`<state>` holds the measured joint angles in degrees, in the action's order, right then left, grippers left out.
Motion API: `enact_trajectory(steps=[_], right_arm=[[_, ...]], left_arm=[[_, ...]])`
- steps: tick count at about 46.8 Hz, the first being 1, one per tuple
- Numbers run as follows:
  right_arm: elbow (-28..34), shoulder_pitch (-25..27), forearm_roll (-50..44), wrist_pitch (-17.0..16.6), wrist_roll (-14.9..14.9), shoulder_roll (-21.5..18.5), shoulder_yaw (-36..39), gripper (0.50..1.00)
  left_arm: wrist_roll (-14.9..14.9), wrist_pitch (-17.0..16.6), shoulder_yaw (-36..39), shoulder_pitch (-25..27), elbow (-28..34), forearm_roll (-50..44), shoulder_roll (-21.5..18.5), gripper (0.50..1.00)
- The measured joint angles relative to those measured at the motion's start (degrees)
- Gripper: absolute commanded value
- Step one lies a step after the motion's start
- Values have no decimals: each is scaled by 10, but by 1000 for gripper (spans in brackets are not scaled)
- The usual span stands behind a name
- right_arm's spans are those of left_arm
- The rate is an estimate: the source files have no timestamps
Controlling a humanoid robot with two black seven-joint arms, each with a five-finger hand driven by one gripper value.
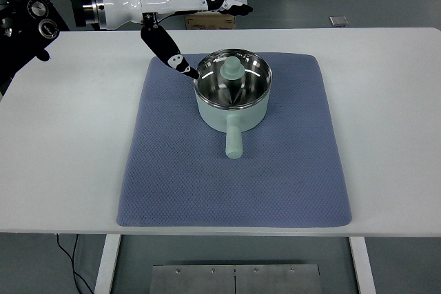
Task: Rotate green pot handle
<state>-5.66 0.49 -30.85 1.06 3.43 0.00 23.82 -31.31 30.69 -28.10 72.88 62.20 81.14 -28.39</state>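
green pot (233,98) mid blue mat (172,170), handle (234,141) toward you | left hand (180,15) flat open, empty, behind pot | rigid, probably light, may slide on mat; grip handle end

White table (386,101); blue quilted mat (234,177) flat at centre.

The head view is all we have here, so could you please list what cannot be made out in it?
- Left hand: whether its thumb tip touches the green pot rim; the overhead angle hides any gap.
- Pot's far outer wall: hidden by the pot itself.
- Mat under the pot: covered.
- Right arm: outside the picture.
- Cardboard box beyond the table: mostly hidden by the left hand and table edge.
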Motion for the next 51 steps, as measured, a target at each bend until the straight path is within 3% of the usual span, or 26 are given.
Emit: enact_trajectory(steps=[9, 22, 51], right_arm=[[1, -1, 0, 0, 0, 0, 0, 1000], [0, 0, 0, 0, 0, 0, 0, 1000], [0, 0, 0, 0, 0, 0, 0, 1000]], left_arm=[[-36, 1, 14, 21, 56, 67, 0, 1000], [-37, -2, 134, 73, 59, 121, 10, 1000], [-37, -4, 177, 107, 69, 165, 79, 1000]])
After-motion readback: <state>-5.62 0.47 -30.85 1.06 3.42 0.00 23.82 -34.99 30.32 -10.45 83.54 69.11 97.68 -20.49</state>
